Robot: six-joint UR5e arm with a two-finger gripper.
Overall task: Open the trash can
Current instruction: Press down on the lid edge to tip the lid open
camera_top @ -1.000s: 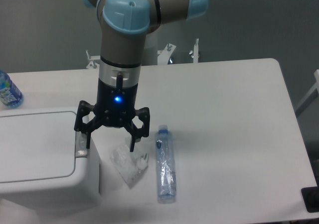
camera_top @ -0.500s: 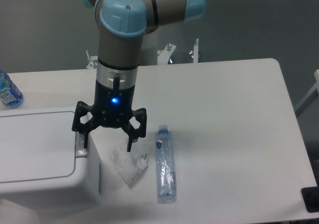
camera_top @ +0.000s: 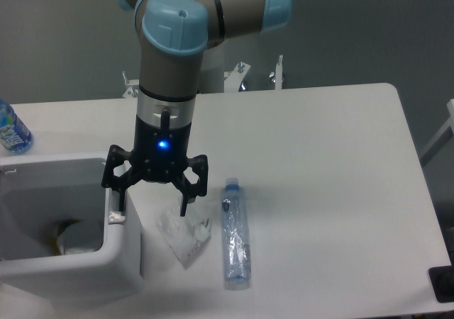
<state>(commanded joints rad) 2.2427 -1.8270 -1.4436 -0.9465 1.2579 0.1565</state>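
Observation:
The white trash can (camera_top: 71, 273) stands at the front left of the table. Its top is uncovered and I see down into it, where some crumpled waste (camera_top: 65, 238) lies. The flat lid no longer covers the opening. My gripper (camera_top: 150, 209) points down at a slant with its fingers spread open and holds nothing. Its left fingertip (camera_top: 117, 204) rests at the small grey push-button tab (camera_top: 114, 216) on the bin's right rim. Its right fingertip hangs beside the bin, above the table.
A crumpled clear wrapper (camera_top: 184, 235) lies on the table just right of the bin, under the gripper. An empty clear plastic bottle (camera_top: 235, 237) lies further right. A blue-labelled bottle (camera_top: 10, 131) stands at the far left edge. A black object (camera_top: 443, 283) sits at the front right corner.
The trash can's lid was shut flat in the earlier frames and is now open, showing the inside. The gripper has stayed at the button tab.

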